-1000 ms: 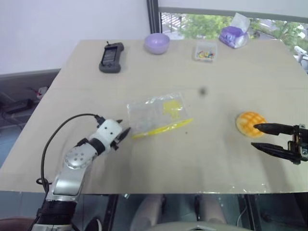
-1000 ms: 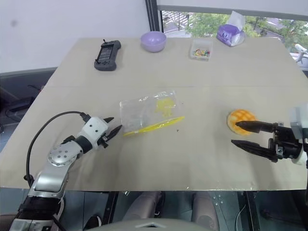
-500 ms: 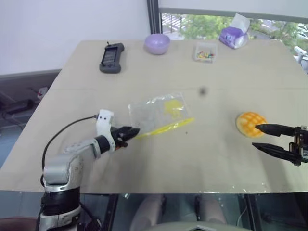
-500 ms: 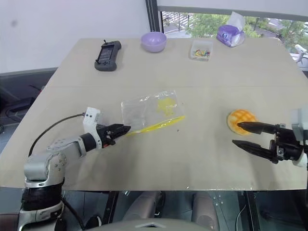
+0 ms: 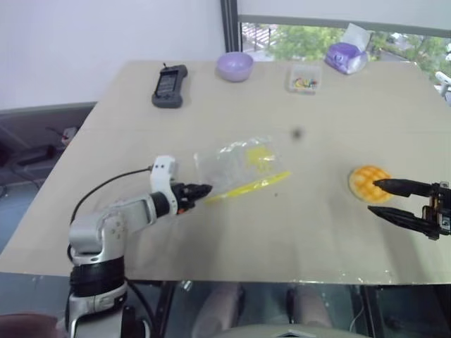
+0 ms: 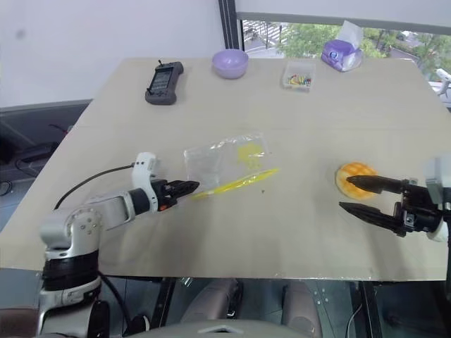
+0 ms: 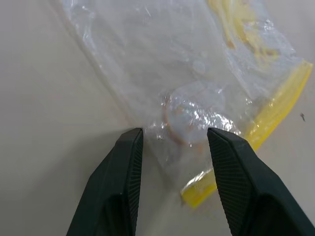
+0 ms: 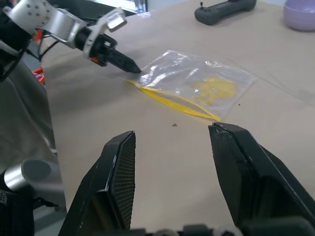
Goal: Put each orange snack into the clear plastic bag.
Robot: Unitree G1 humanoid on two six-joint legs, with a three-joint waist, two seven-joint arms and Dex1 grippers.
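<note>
**Left fingers at the bag's corner, bun waiting by the right gripper**

We see the left gripper (image 7: pixel 172 142) with its two black fingers (image 7: pixel 125 162) spread, the near corner of the clear plastic bag (image 7: pixel 197 88) lying between the tips, not pinched. The bag's yellow zip strip (image 7: pixel 266 123) runs just beside one finger. The bag lies flat on the beige table (image 5: pixel 282 232), near its middle. Off to the right, the right gripper (image 5: pixel 384 198) hovers with its fingers parted and empty, one tip just over the orange snack (image 5: pixel 368 183), which sits on the table. Along the far edge we note a purple bowl (image 5: pixel 235 67), a black remote (image 5: pixel 170 86) and a small clear box (image 5: pixel 301 78).
</note>
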